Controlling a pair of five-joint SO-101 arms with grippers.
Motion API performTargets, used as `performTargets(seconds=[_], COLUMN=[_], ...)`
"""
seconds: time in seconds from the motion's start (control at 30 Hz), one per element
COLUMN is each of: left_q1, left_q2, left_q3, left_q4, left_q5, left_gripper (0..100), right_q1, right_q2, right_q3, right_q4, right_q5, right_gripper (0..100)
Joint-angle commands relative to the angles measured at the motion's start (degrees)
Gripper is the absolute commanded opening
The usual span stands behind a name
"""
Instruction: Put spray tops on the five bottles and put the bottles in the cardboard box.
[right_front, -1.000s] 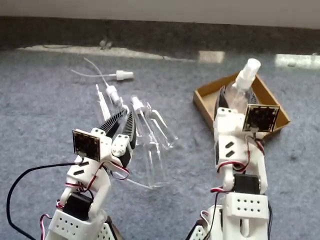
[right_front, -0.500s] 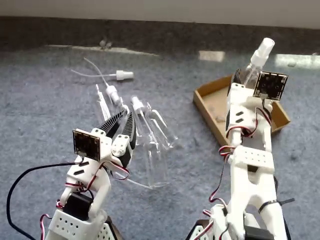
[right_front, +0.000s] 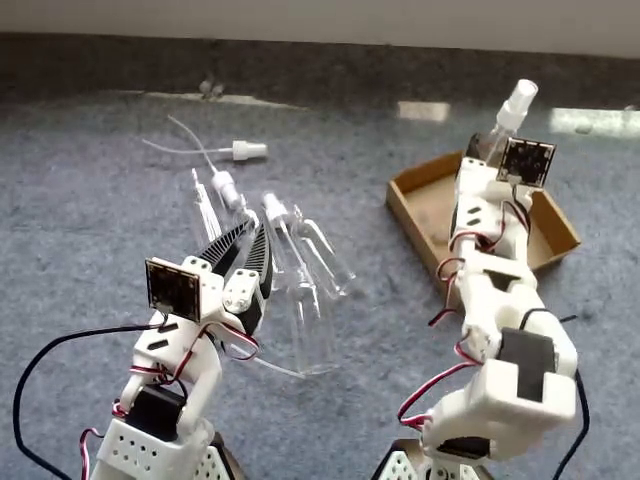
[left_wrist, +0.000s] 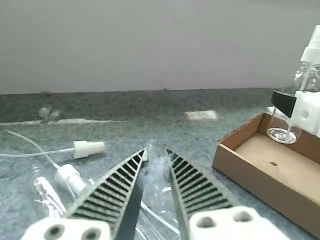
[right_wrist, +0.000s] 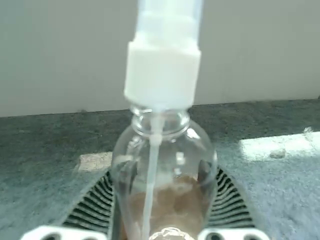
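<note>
My right gripper (right_front: 487, 158) is shut on a clear bottle (right_front: 492, 146) with a white spray top (right_front: 520, 100), held upright over the far side of the cardboard box (right_front: 425, 190). The right wrist view has that bottle (right_wrist: 165, 165) between the black fingers (right_wrist: 90, 210). My left gripper (right_front: 250, 228) hovers open, with a narrow gap, over several clear bottles (right_front: 305, 300) lying on the grey carpet. In the left wrist view its tips (left_wrist: 157, 152) hold nothing. A loose spray top (left_wrist: 89, 147) with its long tube lies beyond them, and another spray top (left_wrist: 67, 175) lies nearer.
The box (left_wrist: 250, 160) stands at the right of the carpet with its floor bare. A dark ledge (right_front: 300, 65) runs along the far edge. Open carpet (right_front: 90, 230) spreads left of the bottles and between the two arms.
The right arm has stretched forward and carried the capped bottle farther out over the box. The left arm and the lying bottles have not moved.
</note>
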Motion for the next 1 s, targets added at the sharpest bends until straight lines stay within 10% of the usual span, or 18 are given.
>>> performTargets(seconds=[0.0,0.97], left_q1=[-0.48,-0.48], left_q2=[-0.66,-0.66], left_q3=[0.92,0.92], left_q4=[0.26,2.02], left_q5=[0.53,0.53], left_gripper=[0,0], right_q1=[1.45,1.63], right_q2=[3.21,26.51], right_q3=[-8.22,-26.24], right_q4=[-2.15,-2.51], right_q5=[0.26,0.53], right_gripper=[8.8,9.8])
